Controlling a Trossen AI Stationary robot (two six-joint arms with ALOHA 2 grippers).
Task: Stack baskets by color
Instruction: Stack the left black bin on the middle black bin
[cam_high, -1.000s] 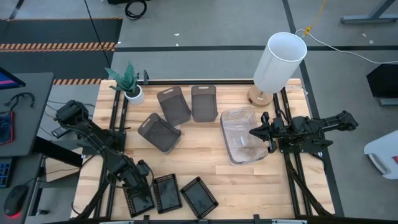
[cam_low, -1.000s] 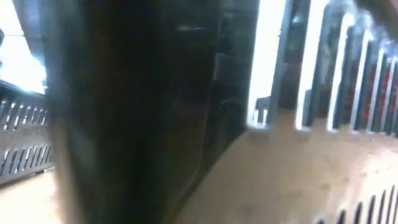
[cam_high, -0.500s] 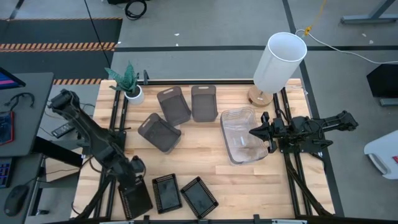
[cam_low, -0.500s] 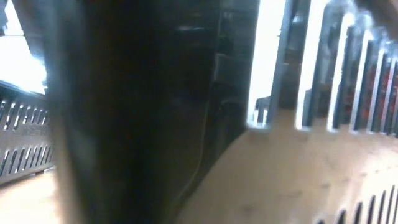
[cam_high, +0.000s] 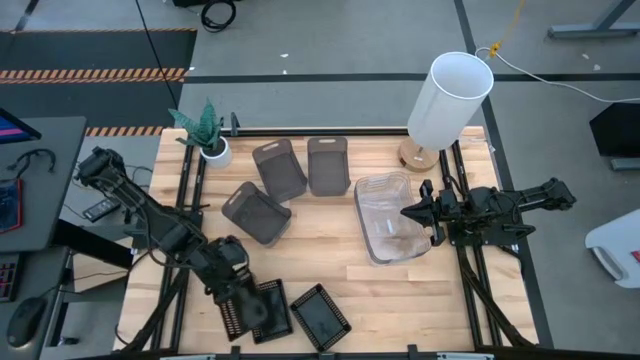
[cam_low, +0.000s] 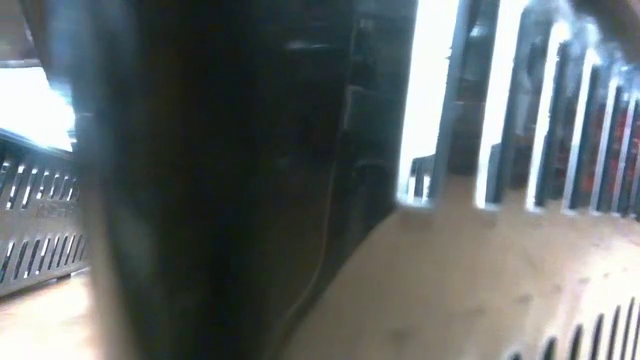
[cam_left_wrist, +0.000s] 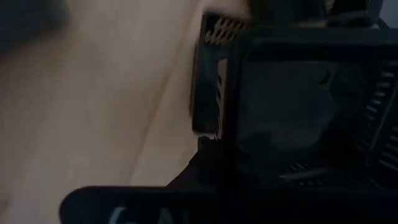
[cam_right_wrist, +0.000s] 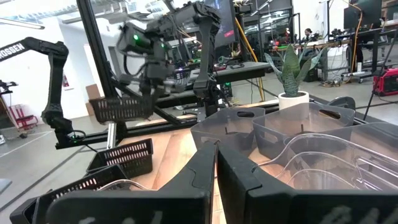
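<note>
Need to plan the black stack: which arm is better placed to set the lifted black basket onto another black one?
Left. The left gripper holds a black basket raised beside the other black baskets; the right gripper sits shut by the clear baskets.

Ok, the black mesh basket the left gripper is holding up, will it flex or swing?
Probably stiff: the black mesh basket hangs level and straight-edged though the left gripper pinches only its rim. Likely light, given the shallow slotted walls. Held at one edge, it may tilt on quick moves.
</note>
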